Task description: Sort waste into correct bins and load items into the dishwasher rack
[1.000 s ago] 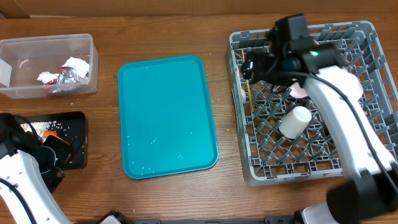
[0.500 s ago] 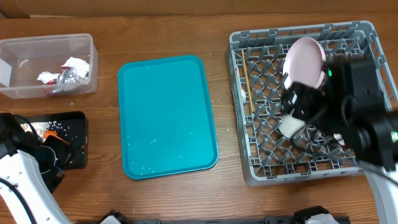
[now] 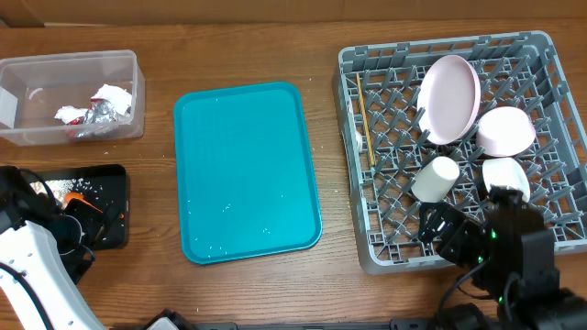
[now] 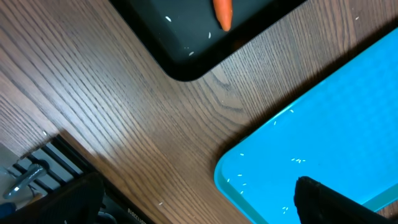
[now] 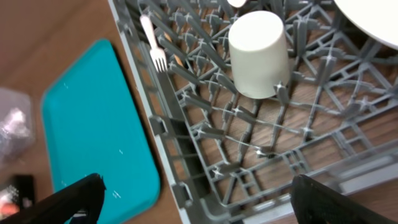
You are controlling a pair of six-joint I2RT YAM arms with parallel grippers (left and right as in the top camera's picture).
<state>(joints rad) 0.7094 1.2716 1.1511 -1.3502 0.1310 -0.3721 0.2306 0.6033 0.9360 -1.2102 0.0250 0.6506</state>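
Observation:
The grey dishwasher rack (image 3: 353,197) on the right holds a white plate (image 3: 448,98) on edge, two white bowls (image 3: 505,130) (image 3: 505,174), a white cup (image 3: 435,179) and the white fork (image 3: 365,128). My right gripper (image 5: 199,200) hangs open and empty over the rack's front-left corner, short of the cup (image 5: 258,53) and fork (image 5: 154,46). The clear tub (image 3: 18,73) holds napkins and the foil wrapper (image 3: 96,108). An orange carrot (image 3: 78,203) lies in the black tray (image 3: 108,179). My left gripper (image 4: 199,208) is open over bare wood, between that tray (image 4: 186,59) and the teal tray.
A flat teal serving tray (image 3: 243,170) lies in the middle of the table, its corner (image 4: 323,137) to the right of my left wrist. The table's front edge runs close below both arms.
My right arm has pulled back from the rack's far side to its front edge, uncovering the plate, which now stands in the rack. The left arm has not moved.

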